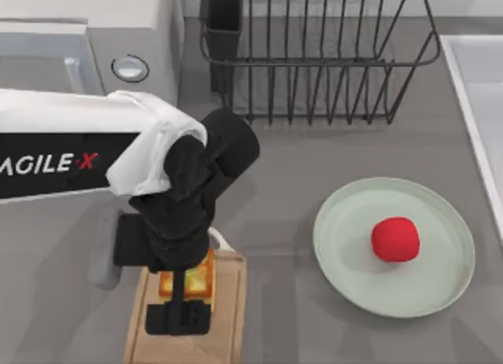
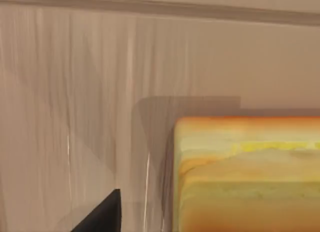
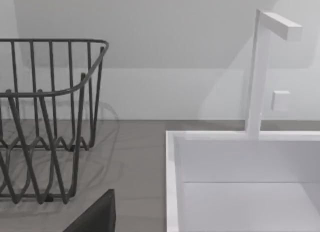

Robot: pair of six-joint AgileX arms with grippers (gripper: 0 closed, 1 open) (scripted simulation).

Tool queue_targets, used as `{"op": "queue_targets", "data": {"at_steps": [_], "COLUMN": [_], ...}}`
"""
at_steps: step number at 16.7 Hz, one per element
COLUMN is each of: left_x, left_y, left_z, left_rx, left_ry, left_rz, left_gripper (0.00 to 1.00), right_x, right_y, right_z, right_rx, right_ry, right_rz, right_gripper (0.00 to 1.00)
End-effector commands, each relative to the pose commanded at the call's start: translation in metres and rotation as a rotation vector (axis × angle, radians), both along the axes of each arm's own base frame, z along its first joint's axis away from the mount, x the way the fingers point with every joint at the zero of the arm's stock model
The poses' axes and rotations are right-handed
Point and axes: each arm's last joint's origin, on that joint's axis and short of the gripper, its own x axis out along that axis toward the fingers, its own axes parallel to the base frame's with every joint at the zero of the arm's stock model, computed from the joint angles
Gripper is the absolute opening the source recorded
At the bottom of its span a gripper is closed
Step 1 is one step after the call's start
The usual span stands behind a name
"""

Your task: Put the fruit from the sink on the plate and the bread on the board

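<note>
The left pincer (image 1: 179,301) hangs low over the board (image 1: 228,317) at the bench's (image 1: 275,222) near left, pointing down. The bread (image 1: 200,276) sits between its dark fingers (image 1: 179,317), resting on the board's wood just under the wrist; whether the fingers press the cube or stand just off it I cannot tell. In the left wrist view the bread (image 2: 247,174) is very close, its toasted orange edge above pale yellow sides, lying on the streaked wood of the board (image 2: 75,91), with one dark fingertip (image 2: 102,217) beside it and apart from it.

Well to the right of the pincer lies the plate (image 1: 440,285), with the fruit (image 1: 394,239) resting near its middle. Beyond the pincer, at the bench's far side, stands the dark wire dish rack (image 1: 314,57). The sink (image 1: 471,89) lies at the far right edge.

The right wrist view looks at the sink (image 3: 172,182), its white faucet (image 3: 260,66) and the dish rack (image 3: 45,117), with a dark tip of the right pincer's finger (image 3: 97,217) at the edge.
</note>
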Motion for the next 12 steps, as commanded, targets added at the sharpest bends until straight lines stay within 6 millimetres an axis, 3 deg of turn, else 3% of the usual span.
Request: {"op": "queue_targets", "data": {"at_steps": [3,6,12], "left_x": [0.000,-0.003,-0.030], "left_y": [0.004,0.021,0.085], "left_z": [0.005,0.023,0.059], "left_rx": [-0.018,-0.076,-0.132], "left_ry": [-0.024,-0.115,-0.443], "left_rz": [-0.015,-0.086,-0.427], "left_gripper": [1.00,1.00,1.00], "right_x": [0.000,0.000,0.000], "right_y": [0.000,0.000,0.000], "right_z": [0.000,0.000,0.000], "right_rx": [0.000,0.000,0.000], "right_ry": [0.000,0.000,0.000], "right_rz": [0.000,0.000,0.000], "right_gripper": [1.00,1.00,1.00]}}
